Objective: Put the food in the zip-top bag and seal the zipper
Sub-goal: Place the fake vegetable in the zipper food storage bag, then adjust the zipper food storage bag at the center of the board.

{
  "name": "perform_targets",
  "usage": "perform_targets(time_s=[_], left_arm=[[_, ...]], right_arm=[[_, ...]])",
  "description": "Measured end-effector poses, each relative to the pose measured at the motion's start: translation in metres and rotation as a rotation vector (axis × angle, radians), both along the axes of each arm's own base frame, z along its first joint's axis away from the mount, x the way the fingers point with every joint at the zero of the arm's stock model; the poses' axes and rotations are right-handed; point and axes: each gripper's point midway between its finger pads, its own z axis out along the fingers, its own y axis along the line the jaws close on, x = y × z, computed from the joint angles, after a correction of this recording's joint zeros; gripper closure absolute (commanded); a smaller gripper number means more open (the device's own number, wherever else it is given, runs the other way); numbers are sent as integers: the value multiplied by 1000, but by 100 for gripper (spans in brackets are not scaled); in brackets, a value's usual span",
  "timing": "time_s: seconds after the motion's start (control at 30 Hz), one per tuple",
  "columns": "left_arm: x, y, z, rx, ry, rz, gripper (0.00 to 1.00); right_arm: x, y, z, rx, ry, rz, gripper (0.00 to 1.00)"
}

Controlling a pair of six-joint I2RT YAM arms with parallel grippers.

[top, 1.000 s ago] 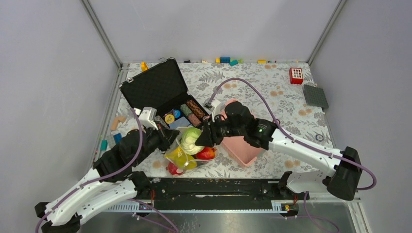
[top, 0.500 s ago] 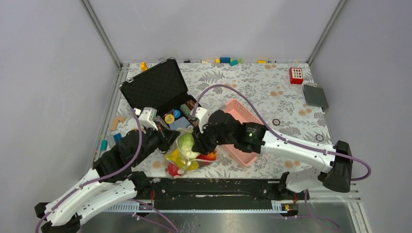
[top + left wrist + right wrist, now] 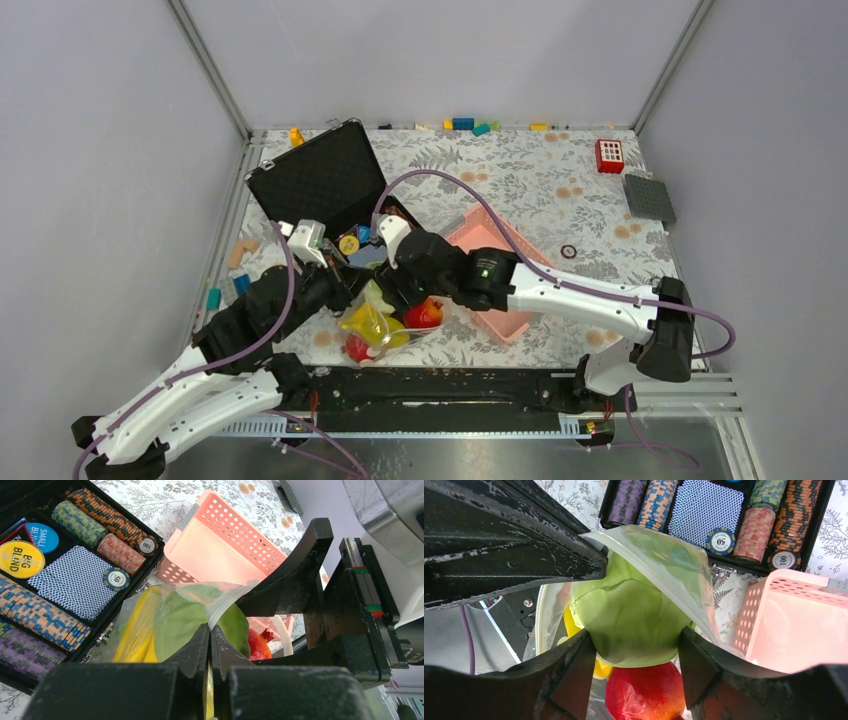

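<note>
On the floral tabletop (image 3: 520, 170), one clear bag (image 3: 674, 575) holds one cabbage (image 3: 629, 615), one red apple, one pomegranate and bananas (image 3: 137, 625). Left claw (image 3: 210, 645) pinches the bag's rim; right claw (image 3: 635, 642) straddles the cabbage, grip unclear.

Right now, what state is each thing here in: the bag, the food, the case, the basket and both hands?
zip-top bag, mouth open, unsealed.
left hand, shut on the bag's edge.
right hand, fingers flank the cabbage; grip unclear.
cabbage, in the bag's mouth.
apple and pomegranate, inside the bag.
bananas, inside the bag.
poker case, lid open.
pink basket, upright; visible part empty.
</note>
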Motion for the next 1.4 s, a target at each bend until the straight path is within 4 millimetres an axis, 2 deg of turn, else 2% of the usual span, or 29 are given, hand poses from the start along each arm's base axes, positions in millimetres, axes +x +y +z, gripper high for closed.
perform_targets(time_s=[0.03,0.1,0.2,0.23,0.4,0.5,0.57,0.67,0.77,0.9,0.97,1.0,1.03,1.1,1.2,1.3,1.4], left_arm=[[0,0,0,0,-1,-1,100],[0,0,0,0,0,-1,100],[0,-1,0,0,1,-2,100],[1,-1,0,-2,-1,-2,100],[1,-2,2,-7,-5,-2,100],[1,-1,2,-9,-6,-2,100],[0,-1,3,-12,-8,-2,100],[-1,0,4,-15,-11,-1,100],[-1,0,4,-16,-12,-2,100],[-1,0,4,-16,-12,-1,100],[-1,0,4,-15,-11,-2,100],[-1,0,4,-15,-11,-2,100],[-1,0,4,-15,-11,-2,100],[-1,0,4,-15,-11,-2,100],[-3,-2,3,-14,-7,-19,100],[-7,-11,2,-4,-8,-81,100],[-15,-30,0,4,-5,-192,100]], right_arm=[[0,0,0,0,0,0,30],[0,0,1,3,0,1,14],[-4,-6,3,22,-9,10,1],[-6,-10,6,35,-11,15,0],[-14,-29,38,151,-57,26,1],[-18,-41,62,232,-90,23,7],[-17,-48,70,262,-111,9,10],[-12,-57,66,255,-126,-35,13],[-7,-62,50,211,-109,-68,17],[-3,-60,22,150,-60,-98,29],[0,-56,7,116,-34,-113,48],[2,-54,-2,96,-20,-121,62],[4,-53,-10,77,-9,-129,84],[7,-53,-25,40,22,-146,100],[9,-59,-34,2,55,-175,100],[7,-66,-27,-4,64,-189,100],[4,-79,-17,-26,80,-220,100]])
